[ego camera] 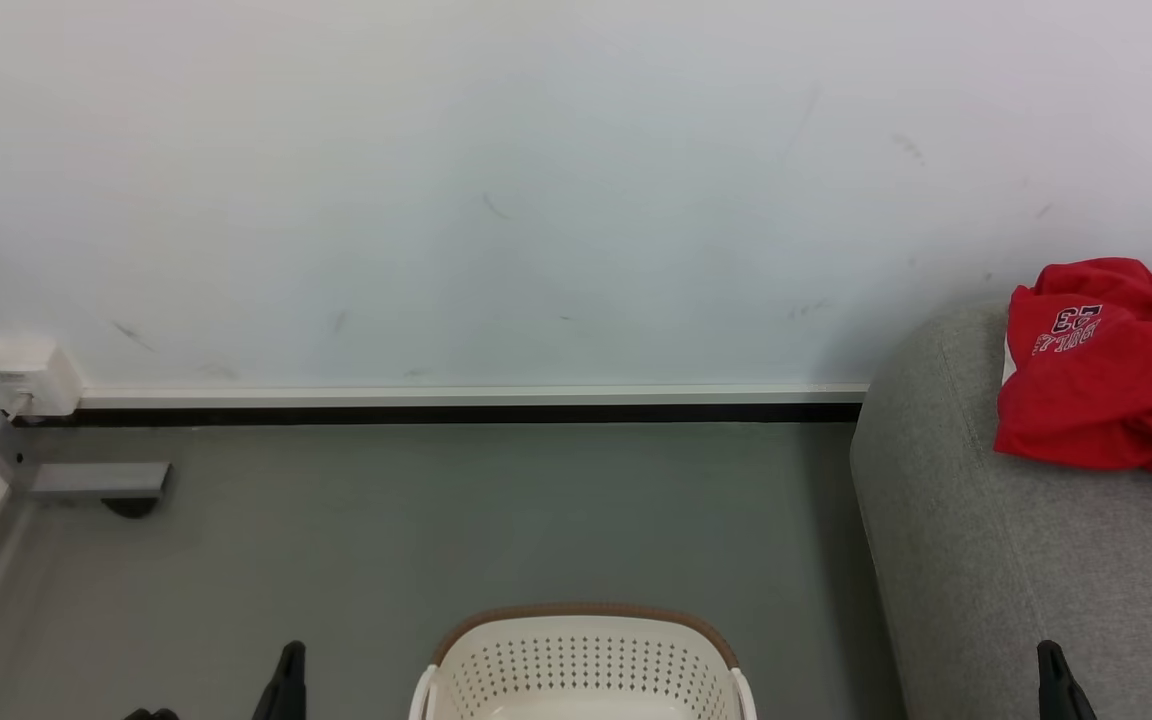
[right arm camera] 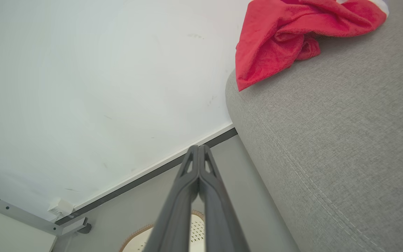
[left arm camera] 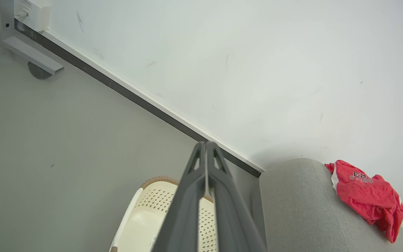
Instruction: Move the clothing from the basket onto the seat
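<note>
On the grey floor [ego camera: 436, 540] by a pale wall [ego camera: 436, 200], the basket [ego camera: 586, 665] looks empty; the clothing [ego camera: 1106, 380] lies on the sofa [ego camera: 986, 580]. The left end effector [left arm camera: 205, 143] and the right end effector [right arm camera: 198, 147] are pressed together, empty. Moving seems finished; the next move is only to check the basket.

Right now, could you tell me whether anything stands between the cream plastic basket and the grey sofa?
Nothing visible does: a strip of grey floor separates the perforated cream plastic basket from the grey fabric sofa, where the crumpled red clothing already lies.
</note>
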Motion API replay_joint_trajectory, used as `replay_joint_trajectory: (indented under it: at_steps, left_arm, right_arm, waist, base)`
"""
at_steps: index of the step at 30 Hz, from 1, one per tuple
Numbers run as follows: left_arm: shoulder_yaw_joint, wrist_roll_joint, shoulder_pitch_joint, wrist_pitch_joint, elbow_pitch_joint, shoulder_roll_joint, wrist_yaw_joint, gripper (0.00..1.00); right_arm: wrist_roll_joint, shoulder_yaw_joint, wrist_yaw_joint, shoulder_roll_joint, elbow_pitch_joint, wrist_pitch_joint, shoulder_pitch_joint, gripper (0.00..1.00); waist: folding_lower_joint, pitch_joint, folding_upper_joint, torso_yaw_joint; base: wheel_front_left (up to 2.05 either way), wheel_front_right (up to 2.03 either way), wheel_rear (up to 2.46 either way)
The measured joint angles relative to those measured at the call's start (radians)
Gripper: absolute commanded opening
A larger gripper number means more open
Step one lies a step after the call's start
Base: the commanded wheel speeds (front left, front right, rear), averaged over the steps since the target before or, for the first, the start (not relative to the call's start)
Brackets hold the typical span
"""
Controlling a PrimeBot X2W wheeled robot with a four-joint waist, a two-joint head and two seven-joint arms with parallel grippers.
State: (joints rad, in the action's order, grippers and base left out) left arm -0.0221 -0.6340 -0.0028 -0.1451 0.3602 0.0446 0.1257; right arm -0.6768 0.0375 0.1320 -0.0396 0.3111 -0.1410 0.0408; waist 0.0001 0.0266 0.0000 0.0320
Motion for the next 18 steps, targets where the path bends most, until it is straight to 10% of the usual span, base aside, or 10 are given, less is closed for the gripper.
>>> replay_joint_trajectory:
  at_steps: [18]
  left_arm:
    - [-0.023,-0.246,-0.024,0.066,-0.027,0.000,0.000,0.00]
  right_arm:
    - [-0.234,0.019,0.000,-0.001,-0.019,0.063,-0.039,0.00]
  waist:
    - [0.0000,-0.005,0.0000,-0.006]
  base:
    - [0.00,0.00,0.00]
